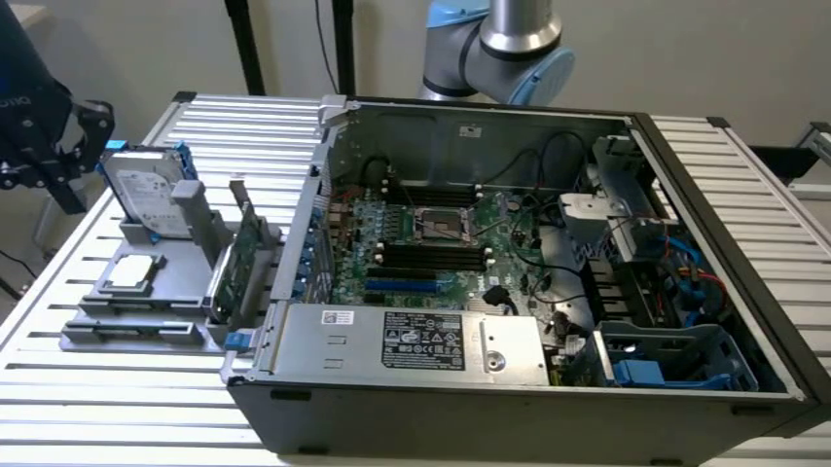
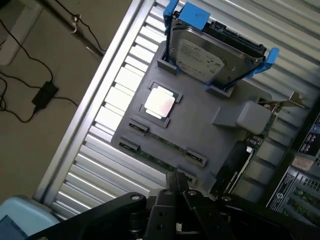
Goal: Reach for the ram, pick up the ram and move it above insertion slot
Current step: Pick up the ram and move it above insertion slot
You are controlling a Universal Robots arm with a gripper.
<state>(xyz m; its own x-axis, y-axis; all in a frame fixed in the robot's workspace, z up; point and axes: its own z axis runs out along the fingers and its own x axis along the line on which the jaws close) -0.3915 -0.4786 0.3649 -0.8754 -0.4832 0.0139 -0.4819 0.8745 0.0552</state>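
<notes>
The ram (image 2: 159, 159) is a thin green stick lying on edge between small clips at the near side of a grey holder (image 2: 200, 125). My gripper (image 2: 178, 181) hovers above that side of the holder, just short of the ram, with its dark fingers (image 2: 172, 186) pressed together and nothing between them. In the exterior view the gripper (image 1: 58, 156) is a dark body at the left edge, above the holder (image 1: 143, 302). The black ram slots (image 1: 429, 255) lie on the motherboard inside the open computer case (image 1: 520, 389).
The holder also carries a hard drive (image 2: 210, 55) in blue brackets, a square processor chip (image 2: 160, 102) and an upright green expansion card (image 1: 240, 258). The slatted metal table (image 1: 117, 409) ends beside the holder, with floor cables (image 2: 30, 95) beyond. The case's walls stand tall around the motherboard.
</notes>
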